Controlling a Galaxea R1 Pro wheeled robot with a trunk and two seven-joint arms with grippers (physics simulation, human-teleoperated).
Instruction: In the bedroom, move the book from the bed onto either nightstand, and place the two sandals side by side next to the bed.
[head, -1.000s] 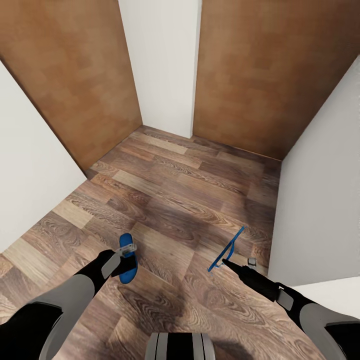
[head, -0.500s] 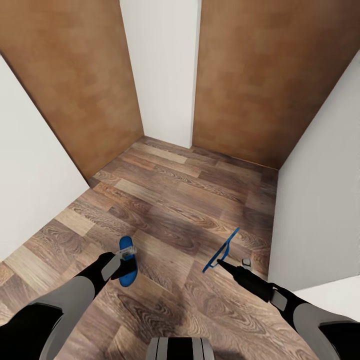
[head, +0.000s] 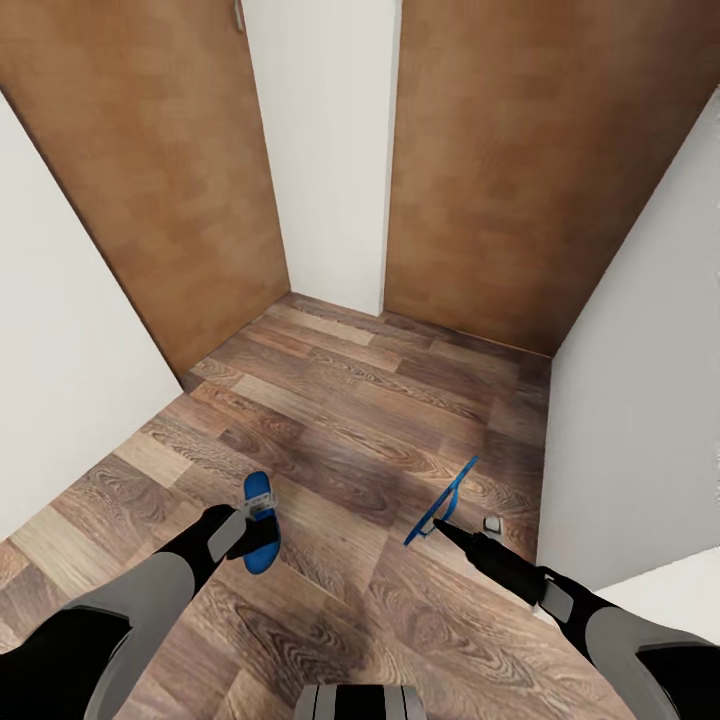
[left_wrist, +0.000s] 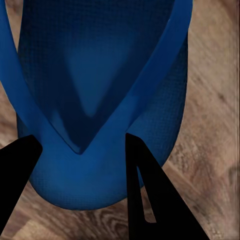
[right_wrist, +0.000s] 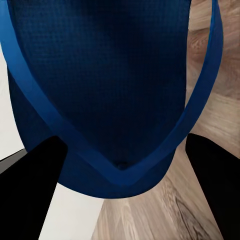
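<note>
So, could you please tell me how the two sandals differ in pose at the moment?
The left gripper's sandal shows its broad sole face to the head camera, while the right gripper's sandal is turned edge-on, showing as a thin slanted line. The first sits lower in that view. Both are bright blue flip-flops, each held at its toe end above the wood floor.

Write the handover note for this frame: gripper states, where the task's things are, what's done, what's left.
Left gripper: shut on the left sandal, held roughly flat.
Right gripper: shut on the right sandal, held edge-on in the head view.
Location: narrow wood-floor passage facing two brown doors.
Done: both sandals picked up.
Left: carry them to the bed, set them side by side beside it, then move the book to a nightstand.
</note>
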